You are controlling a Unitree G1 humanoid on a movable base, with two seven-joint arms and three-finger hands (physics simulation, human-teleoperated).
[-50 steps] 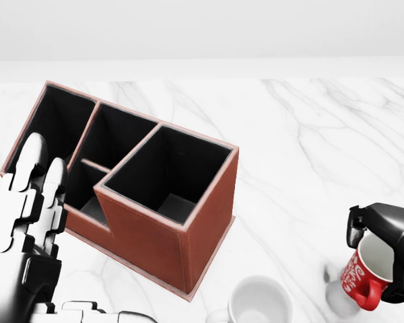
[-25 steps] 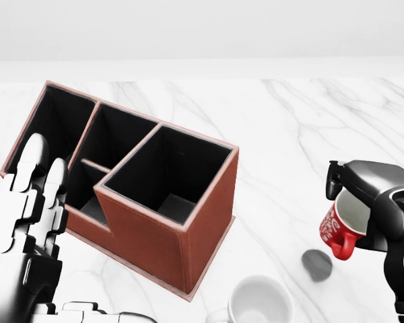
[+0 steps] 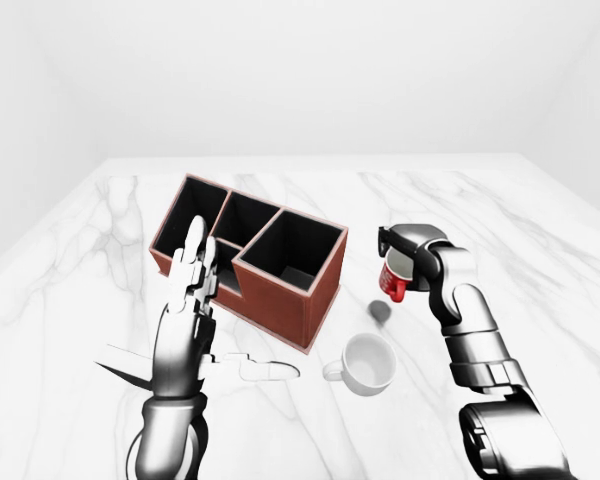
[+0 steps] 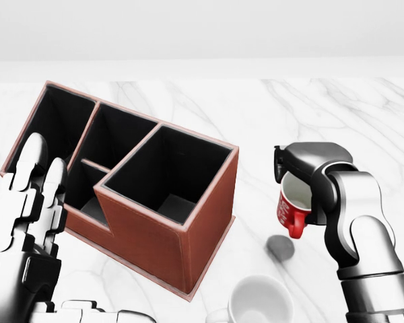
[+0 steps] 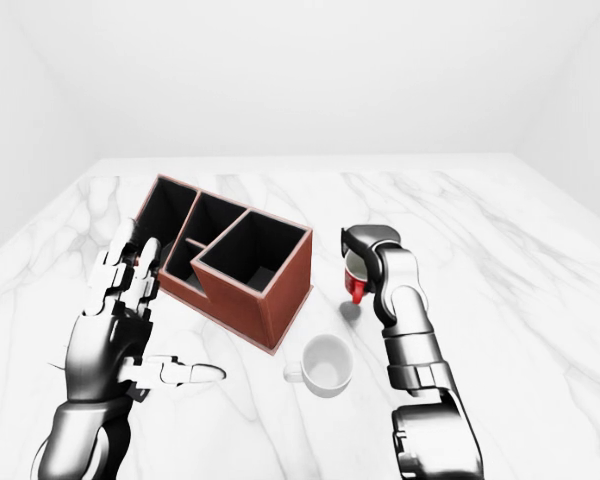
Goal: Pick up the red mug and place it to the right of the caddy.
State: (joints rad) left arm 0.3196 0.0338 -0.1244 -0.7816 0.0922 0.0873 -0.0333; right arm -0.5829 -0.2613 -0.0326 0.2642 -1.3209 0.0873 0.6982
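White marble table point(image 3: 540, 260), white walls point(image 3: 300, 70)

Simulated test room, not a furnished home. White marble table point(image 3: 500, 215) fills the view. Blank white walls point(image 3: 310, 70) at 12 o'clock.

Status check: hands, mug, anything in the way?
Right hand shut on red mug, held above the table, right of caddy. Left hand open, empty, beside caddy. White mug stands below the drop area.

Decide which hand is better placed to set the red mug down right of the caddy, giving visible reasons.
The right hand: it already grips the red mug above the table, just right of the caddy. The left hand is open, on the caddy's far left.
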